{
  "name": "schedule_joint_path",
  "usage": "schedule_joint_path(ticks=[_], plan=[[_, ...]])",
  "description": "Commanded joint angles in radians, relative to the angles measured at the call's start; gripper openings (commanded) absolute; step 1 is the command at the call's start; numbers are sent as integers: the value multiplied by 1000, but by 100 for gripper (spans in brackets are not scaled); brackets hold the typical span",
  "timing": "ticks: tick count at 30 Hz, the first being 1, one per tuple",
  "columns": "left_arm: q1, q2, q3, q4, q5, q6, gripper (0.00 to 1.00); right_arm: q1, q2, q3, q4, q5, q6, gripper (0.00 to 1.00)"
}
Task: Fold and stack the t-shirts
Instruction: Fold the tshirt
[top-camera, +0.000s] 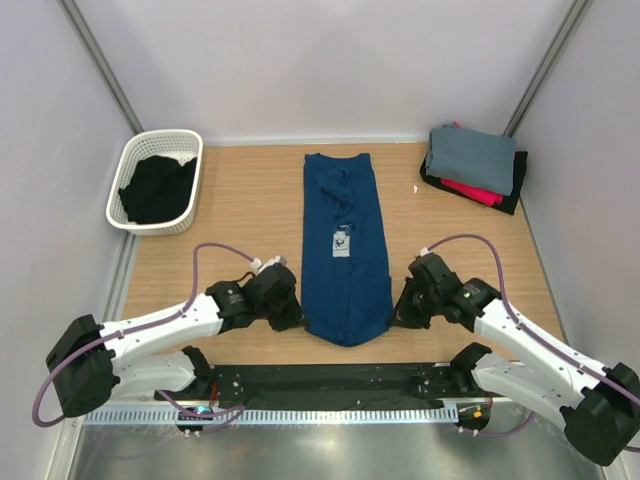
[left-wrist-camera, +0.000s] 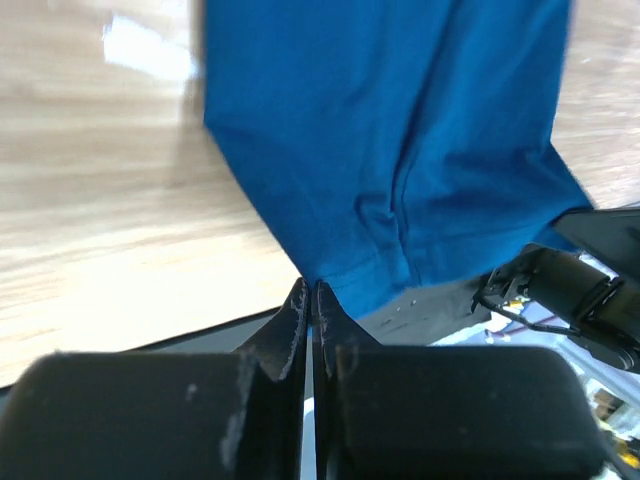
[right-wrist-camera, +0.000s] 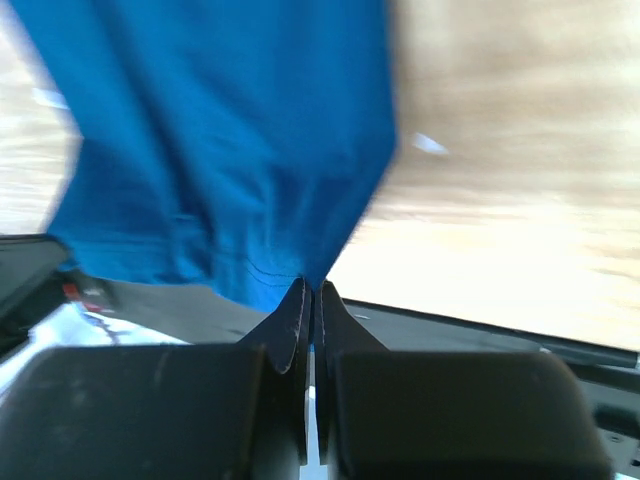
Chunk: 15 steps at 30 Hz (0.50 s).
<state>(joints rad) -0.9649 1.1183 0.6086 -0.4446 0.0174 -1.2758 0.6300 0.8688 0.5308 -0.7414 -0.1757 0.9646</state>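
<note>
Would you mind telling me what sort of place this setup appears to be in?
Probably a lab robot test cell, not a home: plain white walls enclose a wooden table, with a laundry basket and navy t-shirt.

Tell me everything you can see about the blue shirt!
The blue t-shirt is soft, wrinkled cloth, folded lengthwise into a long narrow strip with a small pale square print on top. It lies on the wooden table, one end nearest the arms. The left gripper pinches its near left corner and the right gripper its near right corner.
</note>
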Motion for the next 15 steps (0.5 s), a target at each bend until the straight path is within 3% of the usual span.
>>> schedule_joint_path(ticks=[1,6,12,15], plan=[[0,-17,104,-103,-115,116,0,5,10,132,-9,82,-35,1],[64,40,235,-115,-197,272,0,2,131,247,-29,211,-121,1],[184,152,347,-43,-194,389,0,-25,277,386,-7,341,-228,1],[238,217,362,-7,-174,431,0,-100,381,454,36,319,-285,1]])
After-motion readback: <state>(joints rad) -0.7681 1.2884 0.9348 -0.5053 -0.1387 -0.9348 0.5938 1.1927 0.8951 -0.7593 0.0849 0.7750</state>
